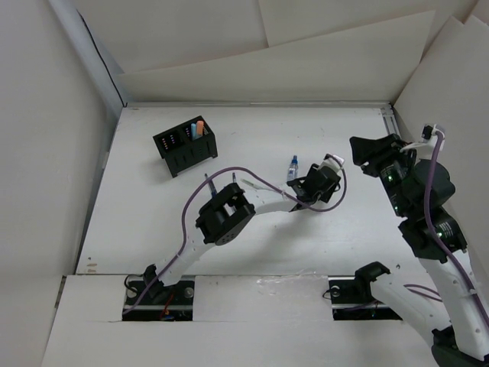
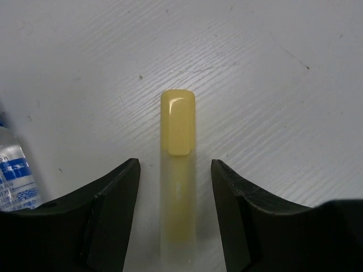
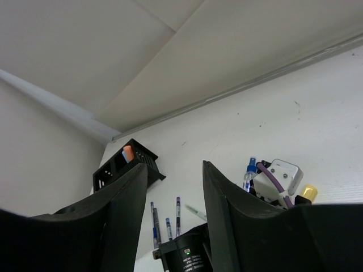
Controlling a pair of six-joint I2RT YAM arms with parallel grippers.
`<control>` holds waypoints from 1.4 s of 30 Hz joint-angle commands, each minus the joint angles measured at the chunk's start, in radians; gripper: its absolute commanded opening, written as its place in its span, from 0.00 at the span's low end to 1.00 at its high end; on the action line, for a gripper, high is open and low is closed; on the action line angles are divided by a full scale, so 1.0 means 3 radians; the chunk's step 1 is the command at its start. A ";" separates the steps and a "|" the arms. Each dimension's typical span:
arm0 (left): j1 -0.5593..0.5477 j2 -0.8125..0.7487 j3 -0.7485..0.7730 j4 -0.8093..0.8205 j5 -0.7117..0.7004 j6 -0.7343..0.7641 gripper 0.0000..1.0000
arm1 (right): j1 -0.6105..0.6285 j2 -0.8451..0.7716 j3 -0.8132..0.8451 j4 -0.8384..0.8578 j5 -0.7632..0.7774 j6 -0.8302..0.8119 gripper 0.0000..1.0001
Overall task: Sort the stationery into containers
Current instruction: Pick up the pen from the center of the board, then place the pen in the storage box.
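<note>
A short yellowish stick (image 2: 178,122) lies on the white table between the fingers of my open left gripper (image 2: 174,165), which does not touch it; its yellow end also shows in the right wrist view (image 3: 309,192). The blue-capped clear tube (image 1: 293,169) lies just left of that gripper (image 1: 327,171) and at the left edge of the left wrist view (image 2: 14,175). The black organiser box (image 1: 186,145) stands at the back left with the orange-banded marker (image 1: 200,126) upright in it. Several pens (image 3: 164,218) lie near the left arm's elbow. My right gripper (image 3: 176,167) is open, empty and raised at the right (image 1: 370,153).
White walls close in the table at the back and both sides. A purple cable (image 1: 191,202) loops along the left arm. The left arm's elbow (image 1: 224,214) covers part of the pens in the top view.
</note>
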 commanded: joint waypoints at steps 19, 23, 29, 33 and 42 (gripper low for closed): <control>-0.0012 0.0577 0.1006 -0.0439 -0.0116 0.0209 0.44 | -0.0012 0.0053 -0.0102 0.0241 -0.0061 -0.0052 0.50; -0.0012 0.0608 0.1068 -0.0439 -0.0157 0.0270 0.32 | -0.0012 0.0022 -0.0102 0.0241 -0.0061 -0.0052 0.50; -0.0012 0.0425 0.0828 -0.0332 -0.0188 0.0173 0.07 | -0.0012 -0.0008 -0.0133 0.0241 -0.0031 -0.0052 0.50; -0.0012 -0.0025 0.0455 -0.0087 -0.0106 0.0051 0.06 | -0.0012 -0.0009 -0.0133 0.0241 -0.0030 -0.0052 0.50; 0.0340 -0.1318 -0.0415 0.0405 -0.0075 -0.0139 0.06 | -0.0012 -0.0009 -0.0200 0.0276 0.0000 -0.0052 0.50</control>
